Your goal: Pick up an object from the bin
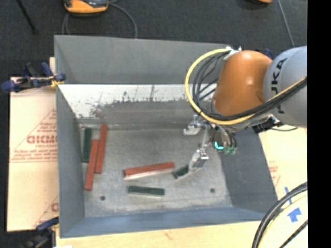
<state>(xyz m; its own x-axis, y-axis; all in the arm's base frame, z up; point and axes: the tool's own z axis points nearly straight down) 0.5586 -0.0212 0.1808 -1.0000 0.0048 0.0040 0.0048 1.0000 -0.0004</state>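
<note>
My gripper [197, 160] hangs low over the right middle of the bin floor, beneath the arm's orange cover. A short dark green block [180, 173] lies tilted right at its lower tip, touching it or nearly so. Just left of that block a long red stick [150, 168] lies almost level, and a pale band of reflected light runs along its lower edge. Nearer the bin's front wall rests a dark green stick [146, 191], apart from the gripper.
Along the left wall two red sticks [101, 148] [91, 165] and a dark green stick [86, 144] stand lengthwise, side by side. The arm and its cables cover the bin's right rear corner. Bare floor lies between the left group and the middle sticks.
</note>
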